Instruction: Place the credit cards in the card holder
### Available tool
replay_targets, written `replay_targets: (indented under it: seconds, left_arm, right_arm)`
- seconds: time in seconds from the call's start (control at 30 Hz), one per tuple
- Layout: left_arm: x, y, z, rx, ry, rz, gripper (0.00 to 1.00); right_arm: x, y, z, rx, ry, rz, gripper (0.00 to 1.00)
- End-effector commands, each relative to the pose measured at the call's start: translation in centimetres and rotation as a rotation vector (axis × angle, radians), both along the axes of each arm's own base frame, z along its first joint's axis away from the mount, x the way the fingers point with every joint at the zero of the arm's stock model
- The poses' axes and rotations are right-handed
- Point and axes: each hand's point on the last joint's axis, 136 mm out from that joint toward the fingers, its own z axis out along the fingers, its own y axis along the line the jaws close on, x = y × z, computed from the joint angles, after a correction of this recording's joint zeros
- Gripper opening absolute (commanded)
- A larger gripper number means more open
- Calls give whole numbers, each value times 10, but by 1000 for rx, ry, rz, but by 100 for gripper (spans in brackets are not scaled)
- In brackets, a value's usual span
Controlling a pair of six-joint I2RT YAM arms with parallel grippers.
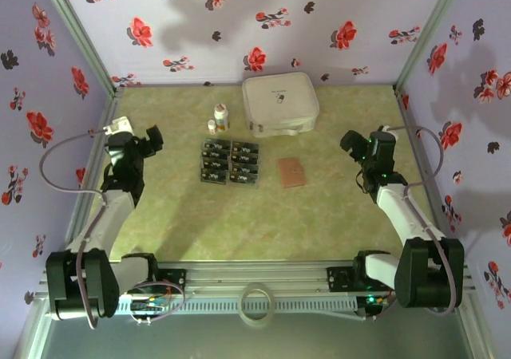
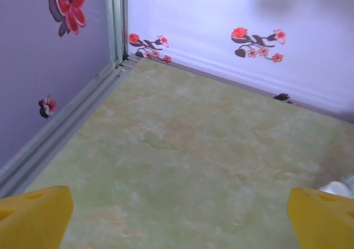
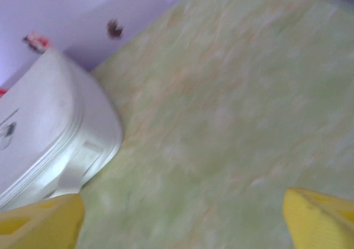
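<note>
Left gripper (image 2: 178, 220), nine o'clock of the cards (image 1: 231, 163), and right gripper (image 3: 182, 218), three o'clock of the holder (image 1: 291, 171), both gape wide, empty.

We see bright, even light; soft shadows smudge the lilac flowered back wall (image 1: 319, 0); right wrist view blurred.

My top camera sits above and behind my bases, looking down and forward across the whole table (image 1: 239, 223) to the back wall (image 1: 239, 24). The left wrist camera looks out past my left gripper (image 2: 180, 221), low over the table, toward the far left corner (image 2: 123, 58). The right wrist camera peers past my right gripper (image 3: 182, 218), close and blurred, at the white case (image 3: 50, 133). The top view shares that case (image 1: 281, 104) and corner (image 1: 114, 89).
</note>
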Motion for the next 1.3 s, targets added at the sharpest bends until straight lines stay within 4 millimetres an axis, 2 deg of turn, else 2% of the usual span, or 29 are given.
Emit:
replay_targets:
  seconds: [0.0, 0.1, 0.23, 0.47, 0.7, 0.9, 1.27]
  left_arm:
    - [-21, -20, -9, -123, 137, -8, 100]
    - [-34, -44, -12, -150, 207, -67, 100]
    - [-53, -78, -23, -168, 254, -155, 100]
    - [-71, -114, -44, -195, 279, -249, 100]
    - [-71, -131, -59, -136, 335, -294, 100]
    - [-67, -138, -72, -106, 364, -308, 100]
    - [-55, -145, -88, -61, 384, -337, 100]
  right_arm:
    - [-11, 45, -11, 195, 103, 189, 83]
    - [-18, 68, -30, 287, 175, 256, 75]
    - [-30, 96, -52, 309, 259, 325, 68]
    - [-44, 122, -83, 330, 343, 351, 62]
    - [-50, 140, -103, 344, 389, 368, 57]
    - [-52, 151, -113, 338, 410, 385, 55]
    - [-52, 152, -125, 326, 433, 372, 54]
